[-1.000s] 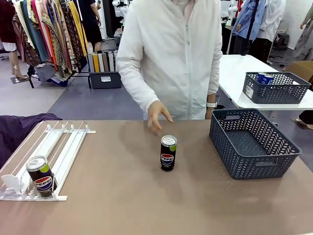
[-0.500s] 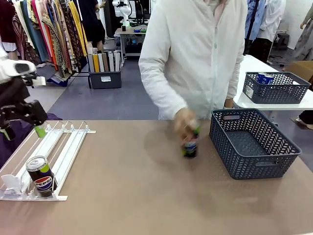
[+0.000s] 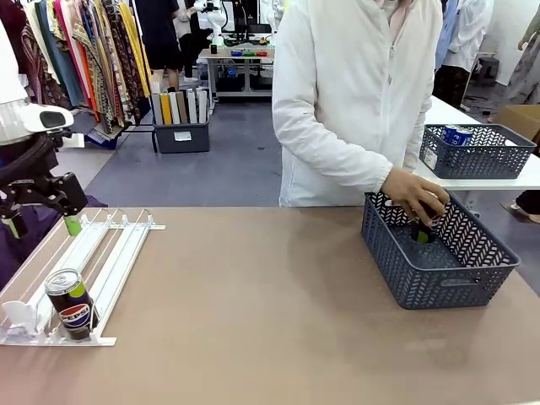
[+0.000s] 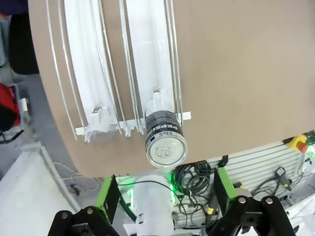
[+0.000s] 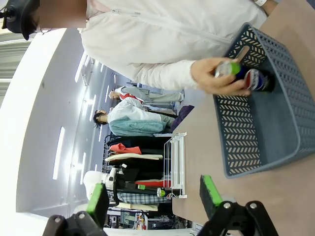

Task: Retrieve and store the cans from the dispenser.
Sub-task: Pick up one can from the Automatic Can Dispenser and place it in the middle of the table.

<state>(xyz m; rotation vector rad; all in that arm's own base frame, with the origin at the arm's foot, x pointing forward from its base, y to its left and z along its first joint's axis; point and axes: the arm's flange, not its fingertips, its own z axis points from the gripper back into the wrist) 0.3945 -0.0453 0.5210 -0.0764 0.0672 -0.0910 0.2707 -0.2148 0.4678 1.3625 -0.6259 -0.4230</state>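
Front view: a flat white wire rack (image 3: 108, 253) with smooth plastic lanes is laid on the left of the matte tan table (image 3: 253, 337). 1 glossy black-and-green can (image 3: 71, 304) is stood upright at its near end, against the clear stops. The left gripper (image 3: 42, 223) is hung near the rack's far end, jaws spread, nothing held. At right, a second can (image 3: 422, 229) is held by a person's hand (image 3: 415, 196) inside the dark grey lattice basket (image 3: 439, 283).

Left wrist view: that first can's round silver top (image 4: 166, 150) is seen from above, just beyond the 2 wide-apart green pads (image 4: 105, 196), untouched.

Right wrist view: the right gripper (image 5: 153, 196) is spread open and empty, well apart from the basket.
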